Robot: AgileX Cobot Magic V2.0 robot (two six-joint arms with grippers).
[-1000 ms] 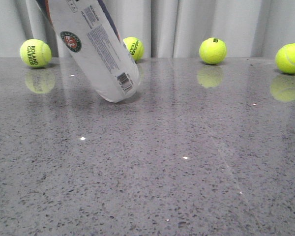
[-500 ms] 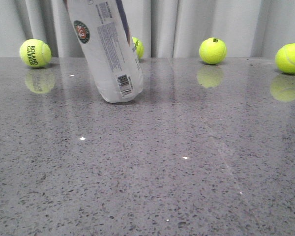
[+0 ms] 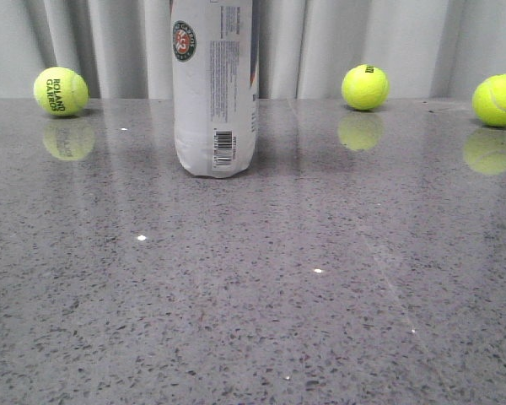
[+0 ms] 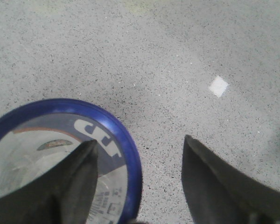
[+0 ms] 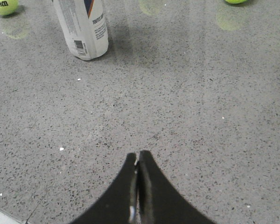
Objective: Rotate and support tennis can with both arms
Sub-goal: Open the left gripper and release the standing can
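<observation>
**Q:** On the table, where is the tennis can (image 3: 213,89), and how does it stand?

**A:** It stands upright on the grey speckled table (image 3: 320,278), toward the back and left of centre, white base down and barcode facing the camera. Its long axis runs vertical; the top is cut off by the front view's edge. Three tennis balls sit along the back edge: one (image 3: 61,91) at far left, one (image 3: 364,87) right of the can, one (image 3: 498,99) at far right.

**Q:** Where are the claws relative to it?

**A:** The left claw (image 4: 140,163) hangs directly above the can's blue-rimmed top, looking down. Its fingers are spread apart, one finger (image 4: 70,184) over the lid, the other out over bare table, gripping nothing. The right claw (image 5: 138,186) has its fingers pressed together, empty, low and well apart from the can, which lies ahead of it across the table.

**Q:** Which arm is nearer?

**A:** The left, by far. Any support from the right would need a long reach forward toward the can's side.
</observation>
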